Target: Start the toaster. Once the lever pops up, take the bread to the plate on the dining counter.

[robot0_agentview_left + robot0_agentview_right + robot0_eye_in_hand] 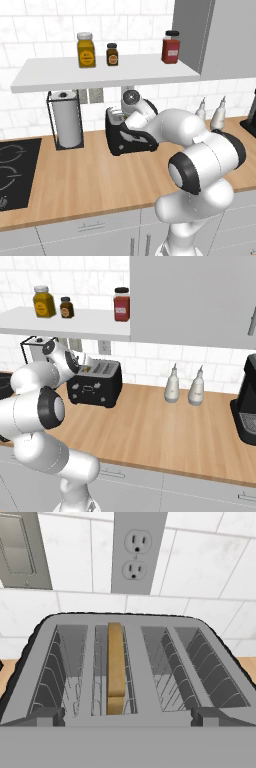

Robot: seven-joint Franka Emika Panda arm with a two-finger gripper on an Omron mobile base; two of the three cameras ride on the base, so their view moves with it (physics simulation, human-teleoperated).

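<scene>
Left base view: toaster (122, 134) stands on the wood desk (100, 175) near the tiled back wall, just right of the paper towel holder (65, 120); the arm's forward links reach over it and hide much of its top. Three jars (86, 50) sit on the white shelf (100, 72) above; a black cooktop (15, 170) lies at far left. Right base view: toaster (96, 383) seen from its front, white marks visible, a tan edge of bread (86, 369) showing at its top left beside the arm's wrist. Two white bottles (172, 385) stand well to the right, and a black coffee machine (247, 403) at the right edge. Hand view: hand (127, 717) hovers directly above the toaster (150, 662), fingers spread fully apart, holding nothing; fingertips (42, 716) flank the near rim. Bread (115, 667) stands upright in the second slot from the left. A wall outlet (136, 554) sits behind.
</scene>
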